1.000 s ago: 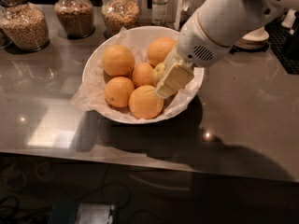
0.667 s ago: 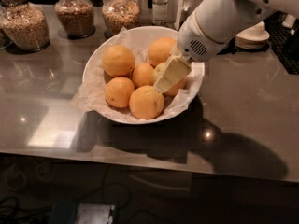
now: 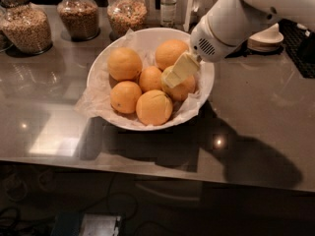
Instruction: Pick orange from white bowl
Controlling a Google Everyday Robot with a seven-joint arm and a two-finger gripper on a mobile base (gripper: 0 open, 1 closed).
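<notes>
Gripper (image 3: 172, 77) is down in the bowl (image 3: 209, 80), centre-right of frame, against the orange (image 3: 187, 88) on the bowl's right side. Grip state: can't tell. Orange not lifted yet. Left to do: confirm grasp, lift clear.

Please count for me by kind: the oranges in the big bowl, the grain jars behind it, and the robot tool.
Oranges: 6
Jars: 3
Tool, over the right side of the bowl: 1
Total: 10

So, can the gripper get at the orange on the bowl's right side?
Probably yes: the gripper is right above that orange in the white bowl, nothing between them, though other oranges crowd its left.
</notes>
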